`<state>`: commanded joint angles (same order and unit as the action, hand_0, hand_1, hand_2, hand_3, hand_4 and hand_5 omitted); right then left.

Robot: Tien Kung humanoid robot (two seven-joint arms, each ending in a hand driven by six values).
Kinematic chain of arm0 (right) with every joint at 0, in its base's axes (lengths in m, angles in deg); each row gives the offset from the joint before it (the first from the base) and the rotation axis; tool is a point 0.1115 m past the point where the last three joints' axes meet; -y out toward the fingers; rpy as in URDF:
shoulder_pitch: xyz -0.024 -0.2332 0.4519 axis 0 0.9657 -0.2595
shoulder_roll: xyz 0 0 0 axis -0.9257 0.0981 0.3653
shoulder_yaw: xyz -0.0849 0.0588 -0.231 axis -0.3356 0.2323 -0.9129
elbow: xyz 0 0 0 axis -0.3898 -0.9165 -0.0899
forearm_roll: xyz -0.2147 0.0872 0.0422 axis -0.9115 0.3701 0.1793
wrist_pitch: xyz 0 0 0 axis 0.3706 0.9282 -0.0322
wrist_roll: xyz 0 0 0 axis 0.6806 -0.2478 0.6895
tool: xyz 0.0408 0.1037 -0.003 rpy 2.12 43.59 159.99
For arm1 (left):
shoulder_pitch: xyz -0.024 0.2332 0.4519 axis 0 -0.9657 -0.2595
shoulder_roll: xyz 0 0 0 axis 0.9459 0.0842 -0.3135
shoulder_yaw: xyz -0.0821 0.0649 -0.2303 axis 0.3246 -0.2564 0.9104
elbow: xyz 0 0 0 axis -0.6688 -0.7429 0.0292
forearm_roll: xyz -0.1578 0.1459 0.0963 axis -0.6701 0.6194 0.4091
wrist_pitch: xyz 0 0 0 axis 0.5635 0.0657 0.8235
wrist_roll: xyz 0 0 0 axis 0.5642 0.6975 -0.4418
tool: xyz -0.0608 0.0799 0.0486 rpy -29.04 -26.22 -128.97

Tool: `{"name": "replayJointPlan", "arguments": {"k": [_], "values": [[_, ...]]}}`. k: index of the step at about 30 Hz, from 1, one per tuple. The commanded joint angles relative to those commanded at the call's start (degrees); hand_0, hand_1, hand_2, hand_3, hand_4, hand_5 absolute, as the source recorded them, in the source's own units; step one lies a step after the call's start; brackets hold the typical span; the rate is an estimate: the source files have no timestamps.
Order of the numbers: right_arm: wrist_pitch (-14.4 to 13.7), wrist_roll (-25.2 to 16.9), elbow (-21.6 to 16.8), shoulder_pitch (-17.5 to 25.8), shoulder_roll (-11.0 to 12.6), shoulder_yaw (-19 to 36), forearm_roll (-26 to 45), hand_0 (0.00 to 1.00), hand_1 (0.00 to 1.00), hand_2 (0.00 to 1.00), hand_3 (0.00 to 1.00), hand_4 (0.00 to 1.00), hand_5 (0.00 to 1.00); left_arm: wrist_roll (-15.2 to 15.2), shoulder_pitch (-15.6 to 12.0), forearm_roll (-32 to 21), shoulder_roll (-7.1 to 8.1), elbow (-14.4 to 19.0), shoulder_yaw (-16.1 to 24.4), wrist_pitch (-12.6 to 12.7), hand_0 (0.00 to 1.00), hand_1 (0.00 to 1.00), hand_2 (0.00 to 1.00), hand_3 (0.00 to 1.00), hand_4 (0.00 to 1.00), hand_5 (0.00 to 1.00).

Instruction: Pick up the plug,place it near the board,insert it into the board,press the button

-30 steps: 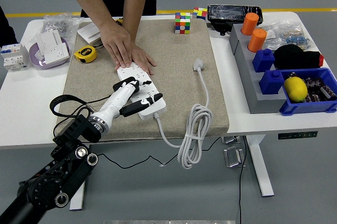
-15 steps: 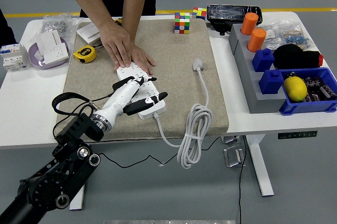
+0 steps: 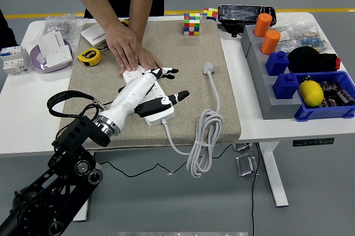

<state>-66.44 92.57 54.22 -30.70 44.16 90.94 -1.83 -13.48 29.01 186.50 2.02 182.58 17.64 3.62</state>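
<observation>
Left hand (image 3: pixel 148 90): over the board (image 3: pixel 151 98) on the mat (image 3: pixel 183 53), fingers (image 3: pixel 178 96) spread toward 2 o'clock, holding nothing; whether the palm touches the board is unclear. Plug (image 3: pixel 208 69): flat on the mat at 2 o'clock from the hand, well apart, its cord (image 3: pixel 204 136) coiled at the near edge. Person's hands (image 3: pixel 131 53): flat on the board's far end at 12 o'clock.

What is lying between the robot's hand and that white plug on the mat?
Only bare beige mat separates the left hand from the plug, in the head view.
</observation>
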Motion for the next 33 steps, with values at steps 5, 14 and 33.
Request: {"name": "replayJointPlan", "arguments": {"k": [5,14,33], "values": [[0.0,0.0,0.0,0.0,0.0,0.3,0.0,0.825,0.795,0.755,0.763,0.998,0.998,-0.7,-0.8,7.4,0.35,1.4,-0.2,-2.6,0.268,0.180,0.246,0.900,0.597,0.200],[0.0,-0.1,0.0,-0.2,-0.2,0.6,-0.1,0.824,0.795,0.755,0.762,0.998,0.998,1.0,0.3,9.8,0.91,-2.1,-0.2,-17.4,0.177,0.059,0.147,0.896,0.510,0.134],[-0.1,-0.1,0.0,-0.3,-0.3,0.5,-0.1,0.821,0.794,0.755,0.762,0.998,0.998,2.6,5.0,9.8,-1.37,-15.3,1.9,-15.2,0.150,0.043,0.146,0.918,0.463,0.023]]}}
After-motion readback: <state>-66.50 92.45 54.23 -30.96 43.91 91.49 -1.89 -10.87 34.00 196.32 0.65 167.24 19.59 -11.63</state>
